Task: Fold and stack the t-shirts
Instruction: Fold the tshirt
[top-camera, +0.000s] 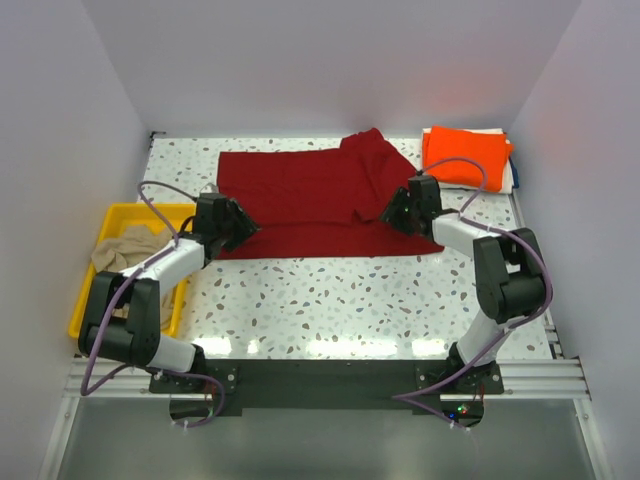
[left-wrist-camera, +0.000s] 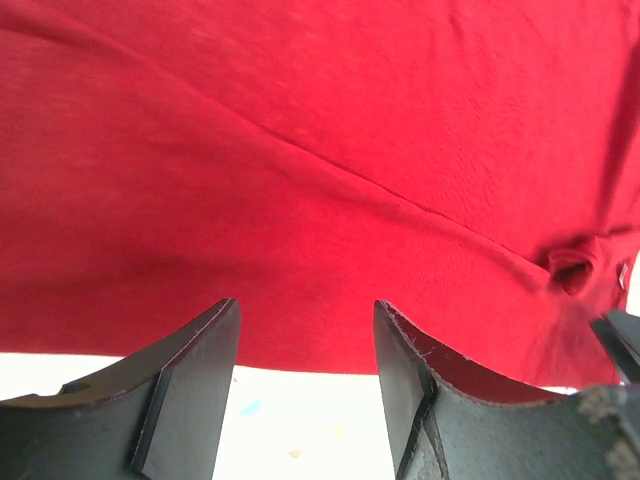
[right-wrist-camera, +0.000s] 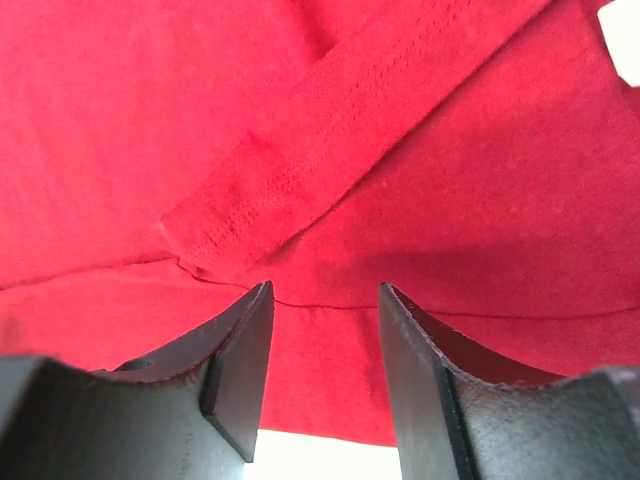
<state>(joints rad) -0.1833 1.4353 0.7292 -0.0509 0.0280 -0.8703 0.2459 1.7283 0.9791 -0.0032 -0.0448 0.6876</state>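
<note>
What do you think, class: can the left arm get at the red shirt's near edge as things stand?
Probably yes. The left end effector hangs open right at the near edge of the red shirt, and nothing lies between them.

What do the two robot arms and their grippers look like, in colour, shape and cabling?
Both the left arm and the right arm have white links with bulky black joints. A thin purple cable loops along each. The left gripper and right gripper each carry two broad, matte black, wedge-shaped fingers.
</note>
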